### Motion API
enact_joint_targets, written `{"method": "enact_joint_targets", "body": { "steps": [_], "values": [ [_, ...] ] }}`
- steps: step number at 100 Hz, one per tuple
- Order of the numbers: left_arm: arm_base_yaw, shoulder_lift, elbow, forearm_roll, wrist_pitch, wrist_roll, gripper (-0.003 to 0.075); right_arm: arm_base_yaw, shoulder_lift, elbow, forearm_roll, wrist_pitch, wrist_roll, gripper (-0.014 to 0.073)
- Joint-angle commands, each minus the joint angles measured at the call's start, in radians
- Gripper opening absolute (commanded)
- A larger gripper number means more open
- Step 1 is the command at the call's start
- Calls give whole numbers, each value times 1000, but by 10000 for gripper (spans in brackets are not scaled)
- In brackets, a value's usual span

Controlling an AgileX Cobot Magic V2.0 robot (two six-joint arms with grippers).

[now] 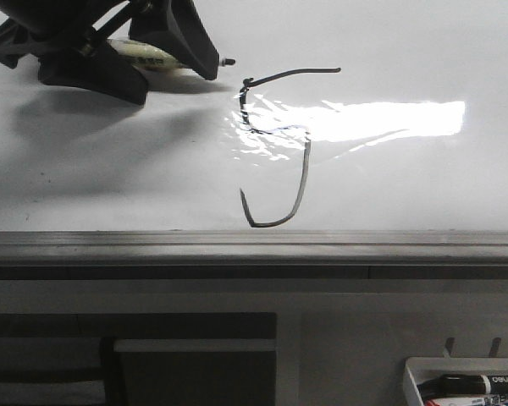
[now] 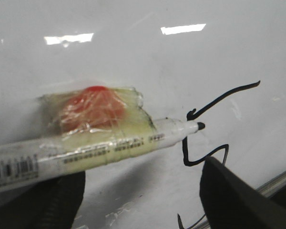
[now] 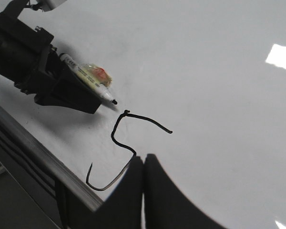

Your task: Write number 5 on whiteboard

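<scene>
Left gripper (image 1: 140, 59): black, cut off by the upper edge of the front view; fingers clamped on a marker (image 2: 86, 150). Its fingers (image 2: 238, 200) show only as dark blurred shapes in its own wrist camera.

Marker: white barrel wrapped in clear tape over a red and yellowish pad; printed label too blurred to read. Black tip (image 2: 200, 126) points toward the drawn figure, just beside its upper corner; whether it touches the board cannot be told.

Number 5 (image 1: 279, 152): thin black line, slanted top bar, short left stroke, long hooked tail. It lies just ahead of the marker tip, tail running toward the board's near frame. The middle stroke is washed out by glare in the front view; the tail is partly hidden behind a finger in the left wrist view.

Whiteboard (image 1: 423, 186): glossy, wrinkled film, grey frame (image 1: 254, 247) along the near edge.

Right gripper (image 3: 143, 191): dark fingers pressed together, nothing between them, over the board near the tail.

Tray (image 1: 415, 381): with markers, partly cut off.
</scene>
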State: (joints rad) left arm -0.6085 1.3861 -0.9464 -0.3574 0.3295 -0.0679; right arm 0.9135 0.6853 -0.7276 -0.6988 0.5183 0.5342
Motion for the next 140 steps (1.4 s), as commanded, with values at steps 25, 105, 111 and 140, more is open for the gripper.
{"method": "enact_joint_targets", "body": {
  "steps": [25, 105, 111, 140],
  "values": [
    [19, 2, -12, 36, -51, -9, 507, -4, -5, -25, -15, -58, 0, -61],
    [19, 2, -12, 36, -26, -9, 507, -4, -5, -25, -5, -60, 0, -61],
    [19, 2, -12, 36, -26, -9, 507, -4, -5, -25, -5, -60, 0, -61],
    [19, 2, -12, 36, -26, -9, 507, -4, -5, -25, -5, -62, 0, -61]
  ]
}}
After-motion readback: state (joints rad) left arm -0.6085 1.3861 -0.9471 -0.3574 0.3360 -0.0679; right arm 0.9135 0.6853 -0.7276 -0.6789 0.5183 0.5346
